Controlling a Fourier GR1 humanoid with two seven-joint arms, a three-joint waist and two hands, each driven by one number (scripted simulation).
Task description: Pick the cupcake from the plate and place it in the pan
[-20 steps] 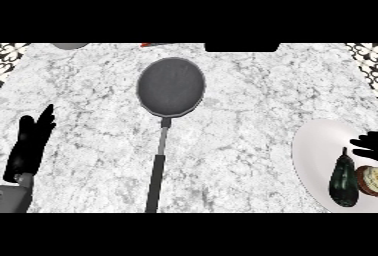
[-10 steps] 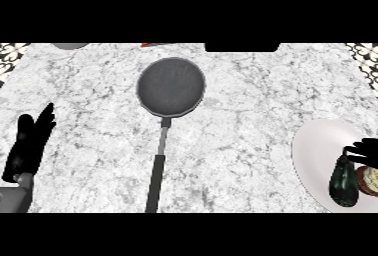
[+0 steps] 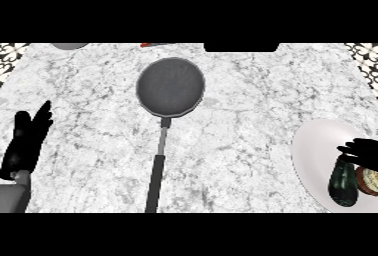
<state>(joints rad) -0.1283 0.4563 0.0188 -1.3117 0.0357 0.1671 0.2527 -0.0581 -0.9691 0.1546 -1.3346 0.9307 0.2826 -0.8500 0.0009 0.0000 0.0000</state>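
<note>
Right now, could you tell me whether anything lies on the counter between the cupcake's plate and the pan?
Nothing visible does. The counter is bare marble between the plate at the right edge and the pan. Only the pan's own handle runs down toward the robot, left of that route.

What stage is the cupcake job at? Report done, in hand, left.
Done: nothing yet; the pan holds nothing. In hand: the right hand is over the plate, at the cupcake, grasp unclear. Left: lift, carry and set it in the pan. The left hand rests open at the left edge.
</note>
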